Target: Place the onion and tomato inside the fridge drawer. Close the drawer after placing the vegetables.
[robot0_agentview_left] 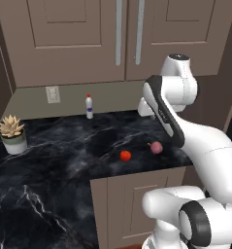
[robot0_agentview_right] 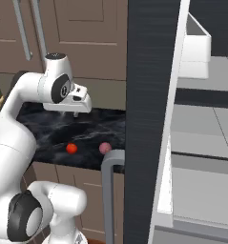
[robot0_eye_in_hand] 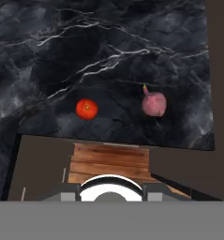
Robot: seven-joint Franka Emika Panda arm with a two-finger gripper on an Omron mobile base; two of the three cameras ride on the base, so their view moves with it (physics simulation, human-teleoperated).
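**A:** Centre of the hand view: tomato left, onion right, both on the black marble counter, apart, not touching. Onion tip points toward frame top.

**B:** Gripper position?

**A:** Gripper hangs above the counter, upper left of the right base view, and the vegetables sit lower in the frame: tomato, onion. Nothing is between the fingers from what I can see. How wide the jaws stand I cannot tell; the fingertips are not clear in the hand view.

**B:** Edges?

**A:** Both lie near the counter's front edge. Left base view: tomato, onion, with the beige cabinet front just below them. The onion is closer to the counter's right end. Bare marble lies behind them and to the left.

**B:** Other stuff on the counter?

**A:** White bottle with red cap at the back wall, potted succulent at far left, both well apart from the vegetables. Wall outlet is left of the bottle.

**B:** Fridge?

**A:** Right half of the right base view: dark fridge door stands open edge-on, with its grey handle at lower centre. Light grey shelves show inside. I cannot pick out the drawer with certainty.
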